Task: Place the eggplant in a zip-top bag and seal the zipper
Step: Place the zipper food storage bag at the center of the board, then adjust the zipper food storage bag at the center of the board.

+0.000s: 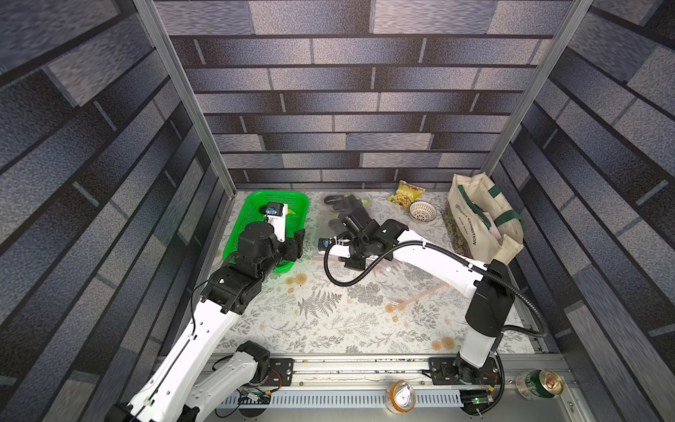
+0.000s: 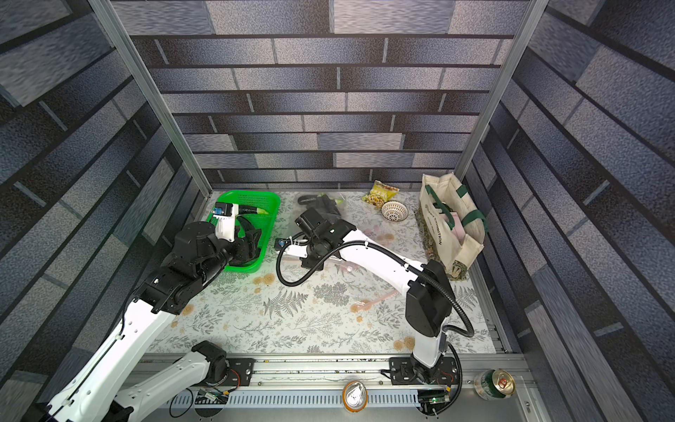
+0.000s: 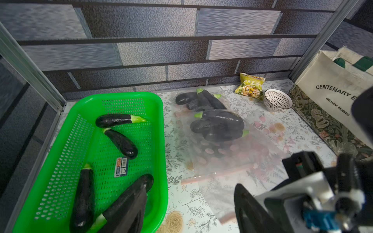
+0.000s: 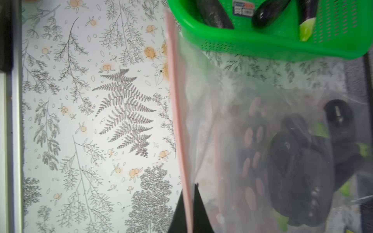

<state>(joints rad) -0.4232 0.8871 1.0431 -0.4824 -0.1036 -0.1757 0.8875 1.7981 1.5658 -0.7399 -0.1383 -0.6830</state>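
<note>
Eggplants [image 3: 218, 127] sit in the bag [image 4: 232, 90], upper centre in both top views. Right end effector [image 4: 189, 193] straddles the zipper [image 4: 175, 100], pinching it. Left end effector [image 3: 191, 189] gapes open. Pinch firmly, slide straight to the corner.

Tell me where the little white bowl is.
In both top views the bowl sits far back on the right, between the snack packet and the tote bag.
</note>
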